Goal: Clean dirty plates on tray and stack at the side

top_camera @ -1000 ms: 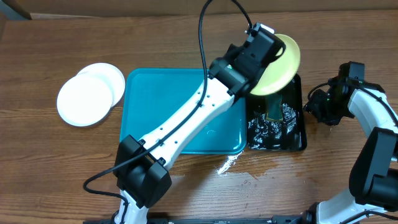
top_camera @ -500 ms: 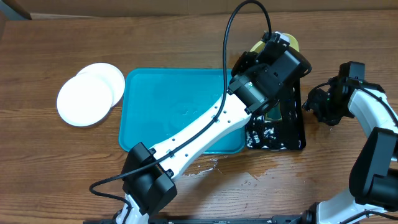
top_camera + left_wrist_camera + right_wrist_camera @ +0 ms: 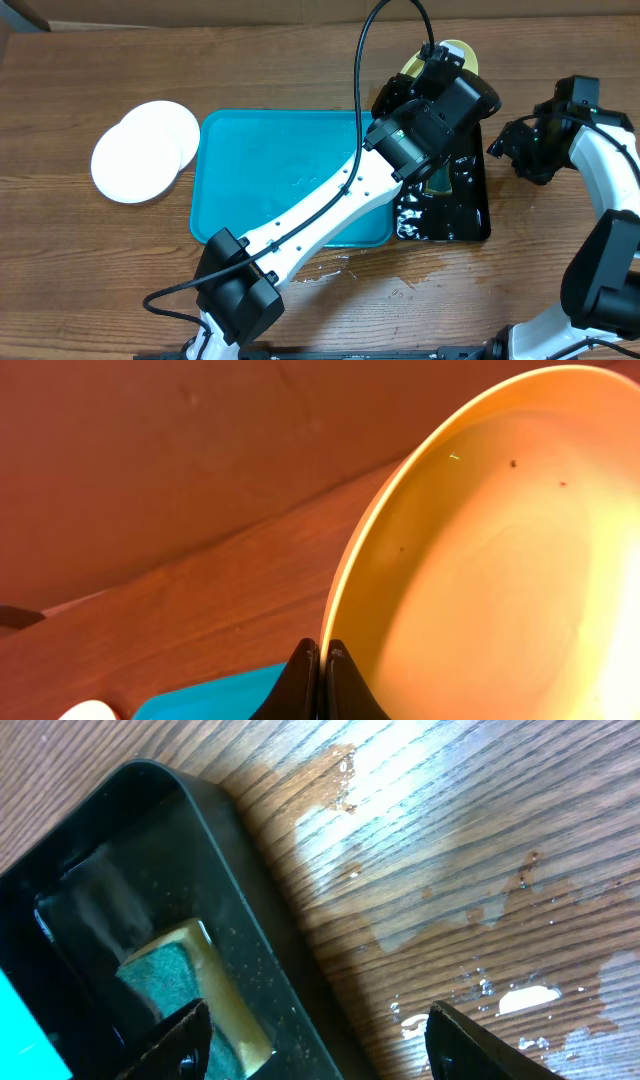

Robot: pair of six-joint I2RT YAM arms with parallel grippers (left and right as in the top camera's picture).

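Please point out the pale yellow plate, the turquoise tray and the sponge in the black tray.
Pale yellow round plate (image 3: 500, 560), left wrist view, on its inner face.
Turquoise rectangular plastic tray (image 3: 260, 170), overhead view, on its bare floor.
Green-and-yellow sponge (image 3: 175, 975), right wrist view, on its green top.

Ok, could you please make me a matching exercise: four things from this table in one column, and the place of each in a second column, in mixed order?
1. yellow plate
2. white plates
3. sponge
4. turquoise tray

A. lies in the black tray
B. sits between the white plates and the black tray
C. rest on the table, left of the turquoise tray
D. gripped at its rim by the left end effector

Pairs: 1-D, 2-C, 3-A, 4-B
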